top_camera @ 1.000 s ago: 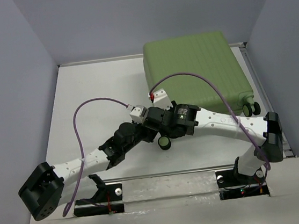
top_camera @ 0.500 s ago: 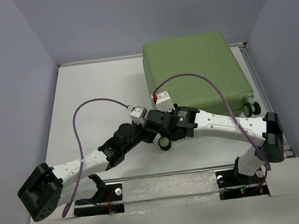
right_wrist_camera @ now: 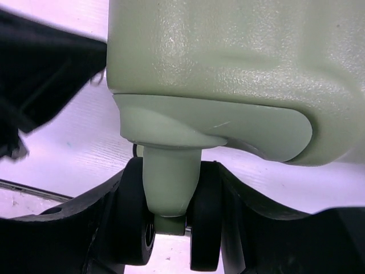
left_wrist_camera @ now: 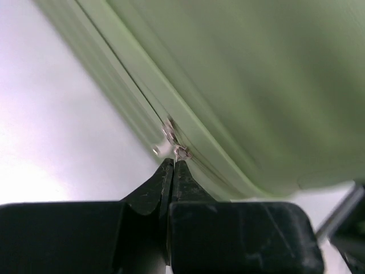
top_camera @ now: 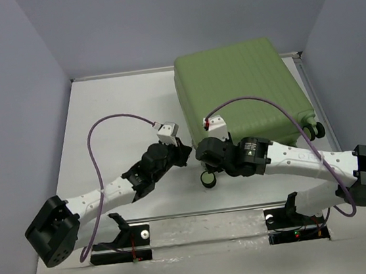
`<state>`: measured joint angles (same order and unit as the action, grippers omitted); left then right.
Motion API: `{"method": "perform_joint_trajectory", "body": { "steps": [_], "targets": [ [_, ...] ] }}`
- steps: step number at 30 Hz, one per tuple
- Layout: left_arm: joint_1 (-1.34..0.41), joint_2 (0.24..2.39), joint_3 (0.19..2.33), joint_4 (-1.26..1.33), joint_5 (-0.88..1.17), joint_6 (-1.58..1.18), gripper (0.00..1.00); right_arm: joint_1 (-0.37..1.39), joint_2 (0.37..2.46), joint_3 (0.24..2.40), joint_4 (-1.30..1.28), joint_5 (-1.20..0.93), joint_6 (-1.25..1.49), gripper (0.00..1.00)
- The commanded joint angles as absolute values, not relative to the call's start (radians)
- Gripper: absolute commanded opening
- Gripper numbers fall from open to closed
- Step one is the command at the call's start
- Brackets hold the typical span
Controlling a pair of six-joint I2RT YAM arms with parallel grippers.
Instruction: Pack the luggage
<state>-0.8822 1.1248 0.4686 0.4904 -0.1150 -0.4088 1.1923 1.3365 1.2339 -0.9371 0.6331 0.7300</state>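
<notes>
Fingers (left_wrist_camera: 145, 194) of L gripper (left_wrist_camera: 173, 166) pressed together, pinching zip pull (left_wrist_camera: 171, 142) at luggage (top_camera: 243, 84) 8 o'clock edge. R gripper (right_wrist_camera: 170, 225) fingers half spread, clamped on caster (right_wrist_camera: 170, 182) at 7 o'clock corner.

Readable text: none you can log; luggage (top_camera: 243, 84): shell shows you no legible mark in any view; triangular sticker (top_camera: 253, 147) on the right arm: print too small to read.
</notes>
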Motion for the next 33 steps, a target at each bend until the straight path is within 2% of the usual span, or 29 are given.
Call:
{"method": "perform_joint_trajectory", "body": {
  "steps": [1,5,8,9,10,12,13,14,17,20,23,24,25,26,27,33],
  "targets": [
    [-0.723,1.216,0.57,0.403,-0.396,-0.376,0.06,1.19,1.284,1.203,-1.028,0.621,0.647,0.07],
    [-0.626,1.359,0.685,0.397,-0.403,-0.426,0.06,1.2,1.299,1.189,-0.956,0.592,0.594,0.07],
    [-0.61,1.336,0.692,0.423,-0.365,-0.475,0.06,1.209,1.324,1.198,-0.868,0.558,0.562,0.07],
    [-0.624,1.297,0.639,0.47,-0.354,-0.5,0.14,1.219,1.331,1.201,-0.823,0.545,0.537,0.07],
    [-0.626,1.251,0.603,0.483,-0.348,-0.517,0.46,1.22,1.351,1.206,-0.798,0.534,0.522,0.07],
    [-0.63,1.044,0.499,0.485,-0.345,-0.557,0.71,1.229,1.368,1.218,-0.74,0.52,0.488,0.07],
    [-0.63,0.96,0.467,0.467,-0.339,-0.586,0.88,1.229,1.377,1.219,-0.662,0.485,0.471,0.07],
    [-0.63,0.78,0.433,0.434,-0.344,-0.6,0.98,1.229,1.397,1.224,-0.616,0.436,0.438,0.07],
    [-0.632,0.468,0.452,0.246,-0.371,-0.604,0.99,1.238,1.439,1.247,-0.455,0.378,0.396,0.07],
    [-0.632,0.28,0.54,0.111,-0.403,-0.583,0.99,1.261,1.523,1.328,-0.339,0.307,0.345,0.07],
    [-0.632,0.227,0.646,0.004,-0.413,-0.561,0.99,1.291,1.609,1.439,-0.273,0.255,0.31,0.08],
    [-0.632,0.222,0.705,-0.039,-0.422,-0.551,0.99,1.313,1.64,1.463,-0.267,0.256,0.296,0.15],
    [-0.632,0.229,0.733,-0.102,-0.428,-0.545,0.99,1.313,1.65,1.504,-0.271,0.259,0.293,0.48],
    [-0.632,0.233,0.786,-0.132,-0.434,-0.535,0.99,1.322,1.652,1.515,-0.282,0.288,0.295,0.65],
    [-0.632,0.241,0.81,-0.181,-0.434,-0.528,0.99,1.322,1.632,1.514,-0.293,0.31,0.293,0.99],
    [-0.632,0.275,0.887,-0.227,-0.385,-0.457,0.99,1.322,1.404,1.396,-0.374,0.516,0.258,1.0]
  ]
}}
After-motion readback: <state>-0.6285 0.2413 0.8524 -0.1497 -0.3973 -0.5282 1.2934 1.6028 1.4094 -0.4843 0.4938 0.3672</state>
